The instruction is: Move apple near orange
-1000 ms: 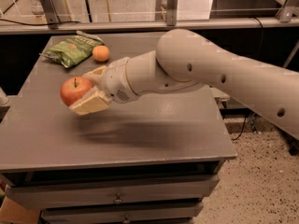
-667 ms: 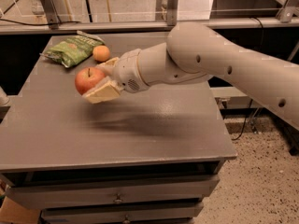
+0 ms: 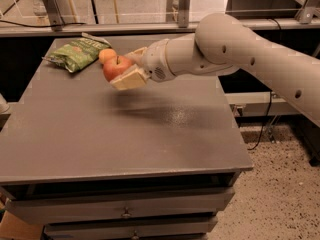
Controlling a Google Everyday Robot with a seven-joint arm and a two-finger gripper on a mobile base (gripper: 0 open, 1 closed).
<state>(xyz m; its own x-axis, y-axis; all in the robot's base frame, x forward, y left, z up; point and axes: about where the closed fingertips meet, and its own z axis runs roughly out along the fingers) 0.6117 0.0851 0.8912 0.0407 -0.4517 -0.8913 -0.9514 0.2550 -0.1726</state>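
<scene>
Well, in the one camera view, the big white arm (image 3: 235,51) reaches in from the right side across the grey table (image 3: 130,139). At its end, the gripper (image 3: 123,69) is clamped on the apple (image 3: 115,68), with one pale finger on its near side and one on its far side. The apple is red with a little dark stem that points up. It hangs in the air over the far left part of the table, and a soft shadow lies on the table below it. The orange (image 3: 105,55) sits on the table just past the apple, a bit more to the left and farther back. The apple covers a bit of the orange in this view, so I cannot tell if they touch. A green snack bag (image 3: 77,53) lies right beside the orange, on its left. The apple is round, so it has no long side to turn. There is only one arm, so it does the whole job. I think the apple is nearly where it should be. The next move looks like going down, gently, so the apple lands next to the orange and does not bump it or roll off.
</scene>
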